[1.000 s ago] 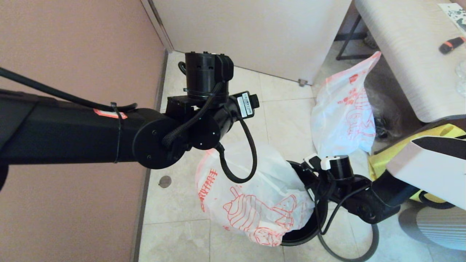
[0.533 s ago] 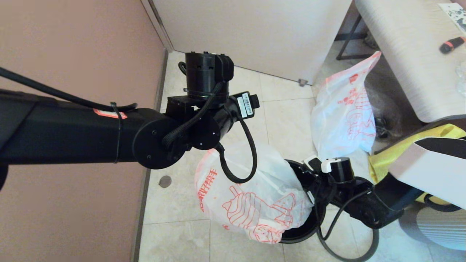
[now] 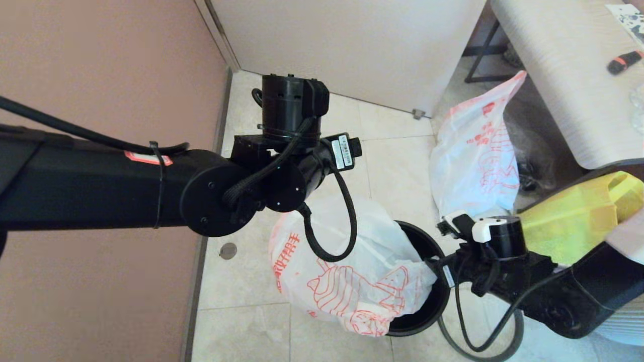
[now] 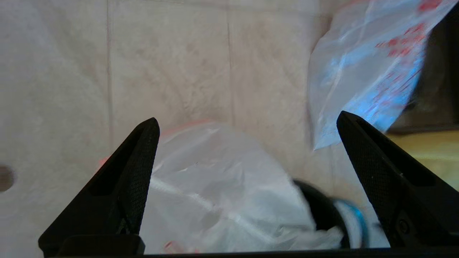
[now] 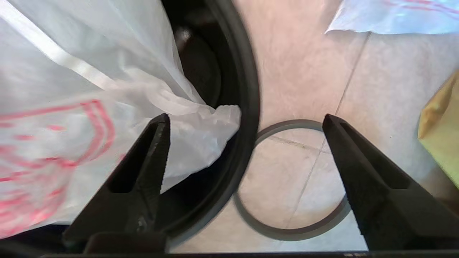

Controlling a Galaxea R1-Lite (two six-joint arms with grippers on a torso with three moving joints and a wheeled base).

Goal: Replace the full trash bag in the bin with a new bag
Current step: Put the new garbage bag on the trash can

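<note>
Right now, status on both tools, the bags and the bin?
Left tool open, above new bag. Right tool open, beside bin. New bag drapes over bin's edge. Grey hoop off, on floor. Full trash bag behind.

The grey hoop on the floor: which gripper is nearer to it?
Right. The open right gripper hangs over the grey hoop beside the bin. The left gripper is above the new bag, farther away.
</note>
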